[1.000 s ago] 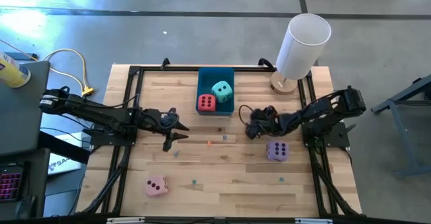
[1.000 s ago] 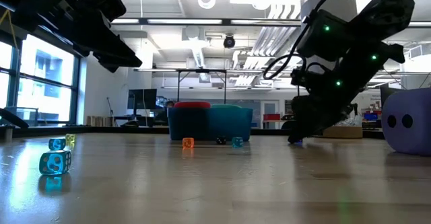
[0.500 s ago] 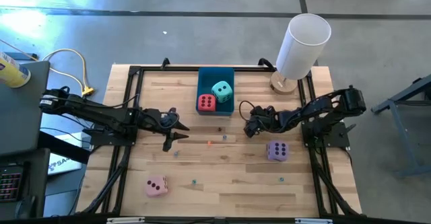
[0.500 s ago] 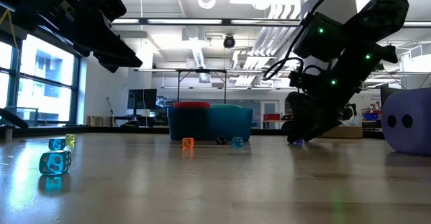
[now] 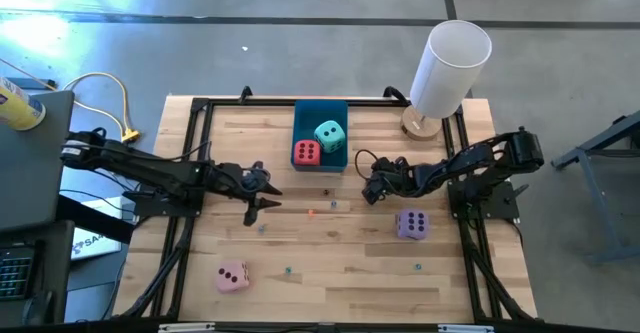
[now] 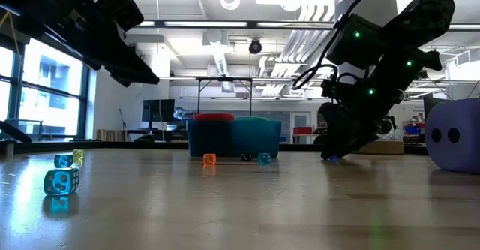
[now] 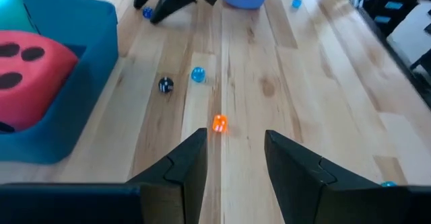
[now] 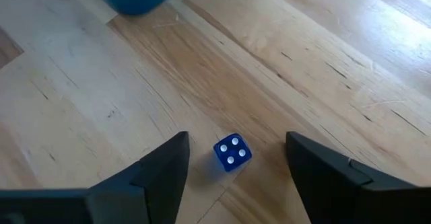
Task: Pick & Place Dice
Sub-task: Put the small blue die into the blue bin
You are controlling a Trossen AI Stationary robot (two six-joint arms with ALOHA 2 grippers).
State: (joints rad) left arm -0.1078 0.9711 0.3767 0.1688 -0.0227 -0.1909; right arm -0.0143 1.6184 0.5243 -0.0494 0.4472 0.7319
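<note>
Red die (image 5: 306,152) and teal die (image 5: 329,134) sit in blue tray (image 5: 320,110); lilac die (image 5: 411,223), pink die (image 5: 232,276) remain on table (image 5: 340,273). Roughly half done. Right end effector (image 5: 368,192) low, fingers apart astride small blue die (image 8: 231,151), gripping nothing. Left end effector (image 5: 258,194) part-open, empty, hovering.

Part of a brand name, "SAMS", can be read on the white box at left. Pip counts can also be made out. Four white pips are shown on the top face of the small blue die (image 8: 231,151) lying between the fingers of the right tool (image 8: 236,158). Two dark pips are seen on the purple die (image 6: 454,135) beside that tool.
</note>
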